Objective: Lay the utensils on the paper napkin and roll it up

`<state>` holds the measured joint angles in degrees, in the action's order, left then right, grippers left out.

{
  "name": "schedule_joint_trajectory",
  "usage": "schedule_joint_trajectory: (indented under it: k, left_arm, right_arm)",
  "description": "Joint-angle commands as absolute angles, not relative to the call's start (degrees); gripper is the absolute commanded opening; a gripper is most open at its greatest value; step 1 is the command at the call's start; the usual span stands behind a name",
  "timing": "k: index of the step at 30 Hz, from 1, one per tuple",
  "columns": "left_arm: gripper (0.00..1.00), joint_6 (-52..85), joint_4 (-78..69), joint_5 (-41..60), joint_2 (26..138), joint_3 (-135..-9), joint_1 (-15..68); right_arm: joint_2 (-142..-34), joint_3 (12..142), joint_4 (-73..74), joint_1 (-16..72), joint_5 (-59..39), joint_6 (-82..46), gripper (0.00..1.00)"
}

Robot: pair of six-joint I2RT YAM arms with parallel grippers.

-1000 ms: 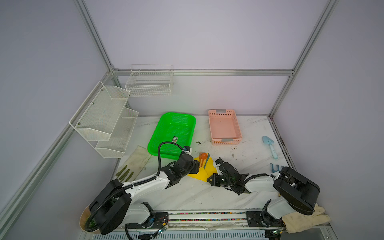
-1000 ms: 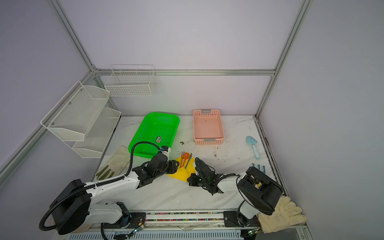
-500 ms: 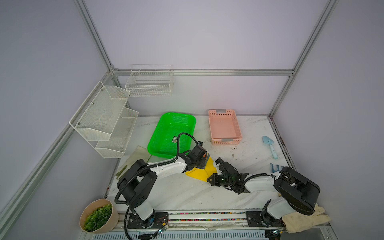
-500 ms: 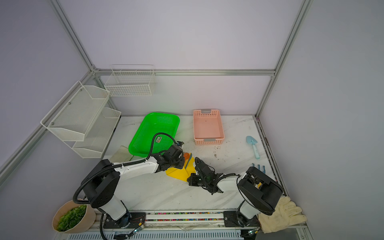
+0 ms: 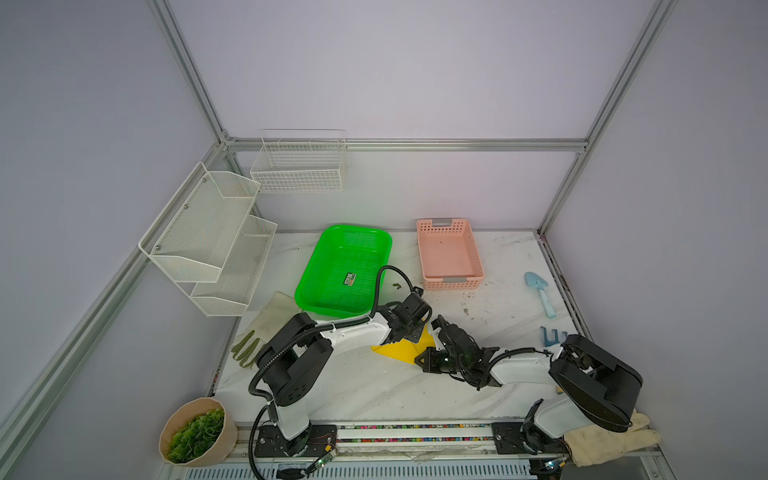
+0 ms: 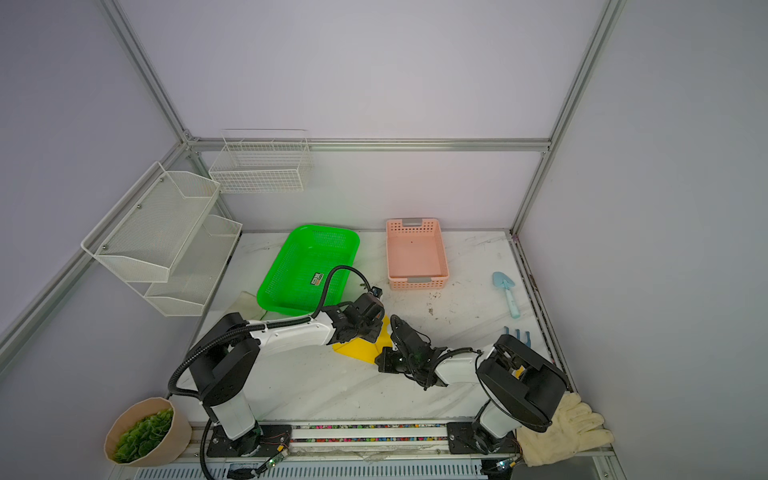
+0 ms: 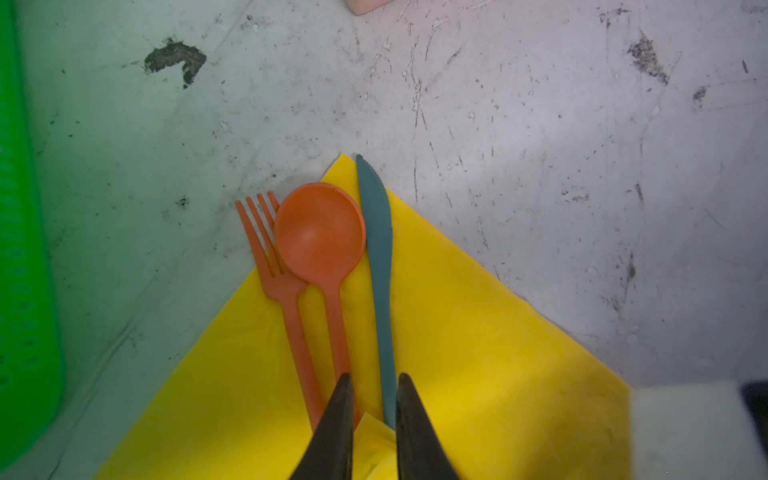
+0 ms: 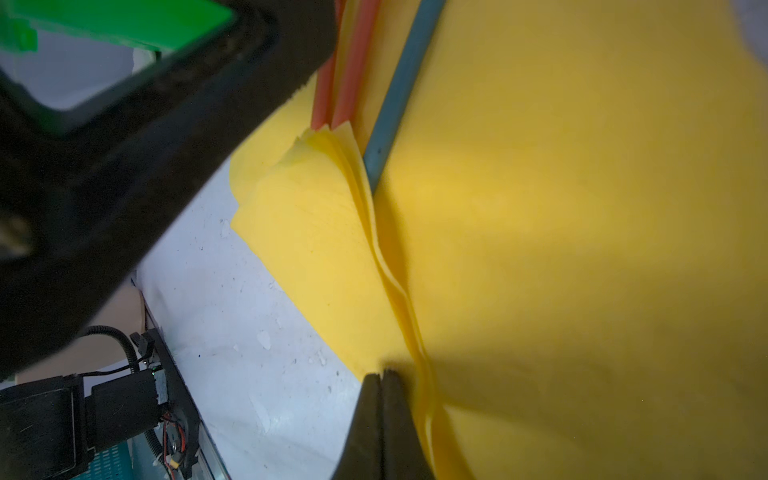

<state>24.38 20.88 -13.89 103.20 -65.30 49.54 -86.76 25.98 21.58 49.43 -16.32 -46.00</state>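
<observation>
light soft, even | top views bowed | shadow on paper napkin point(image 8: 519, 395)

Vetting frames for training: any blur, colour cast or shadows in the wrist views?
Left wrist: green cast on the tabletop beside the green basket; spoon sharp, left fingers soft. Right wrist: left arm blurred up close; shadow falls across the napkin by the right fingers.

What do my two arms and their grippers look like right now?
The left arm and right arm are glossy white links between bulky black joint housings. A black ribbed cable loops over the left arm. The left gripper and right gripper each end in two smooth black tapered fingers.
</observation>
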Motion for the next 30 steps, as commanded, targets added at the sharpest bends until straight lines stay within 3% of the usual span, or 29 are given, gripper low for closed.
schedule_joint_trajectory:
  k: [1,30]
  left_arm:
    - [0.16,23.9,20.5,-12.8,104.7,-71.4,49.7]
    - [0.10,25.6,19.2,-12.1,110.0,-72.2,49.6]
  right_arm:
    - [-86.5,24.2,17.0,49.2,-15.1,-46.5,0.00]
    - [-84.9,23.1,17.5,49.2,-15.0,-47.1,0.00]
